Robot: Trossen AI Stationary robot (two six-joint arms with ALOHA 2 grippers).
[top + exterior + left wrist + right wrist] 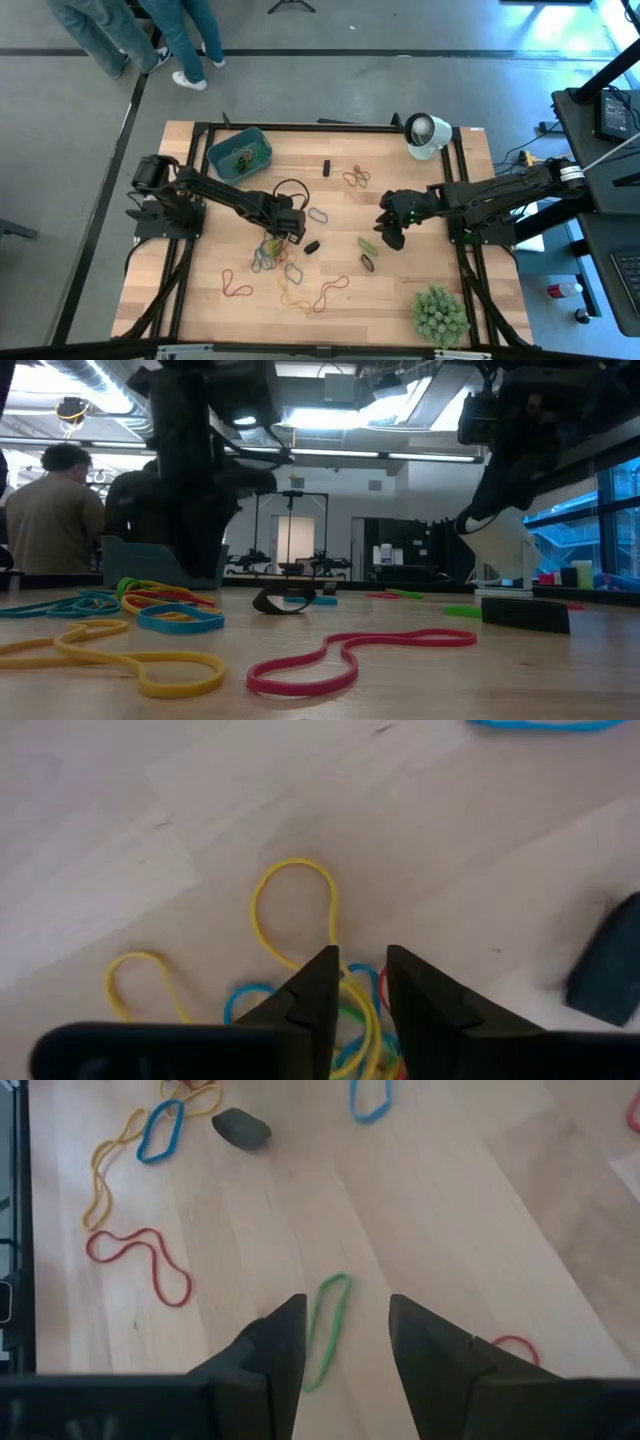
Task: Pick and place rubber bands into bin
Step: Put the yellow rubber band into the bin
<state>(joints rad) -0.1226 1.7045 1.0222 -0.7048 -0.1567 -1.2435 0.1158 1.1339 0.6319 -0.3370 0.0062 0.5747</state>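
The teal bin (240,152) stands at the far left of the table with some bands inside. A tangle of rubber bands (270,254) lies near the table's middle. My left gripper (292,236) points down over it, open by a narrow gap (360,988). A yellow loop (295,861) lies just ahead of the fingers, and its strand runs into the gap with blue, red and green strands. My right gripper (388,238) hangs open above a green band (328,1325) lying flat on the wood, its fingers on either side of the band, clear of it. My left gripper comes at the tangle from above, with the yellow strand (345,970) between its fingertips. I cannot tell whether the fingers touch the bands or the table.
More bands lie scattered: orange and red ones (355,178) far middle, a blue one (317,214), red ones (237,290) (330,292) near the front. Two small dark blocks (312,246) (325,167), a white cup (425,135) and a spiky green ball (440,312) share the table.
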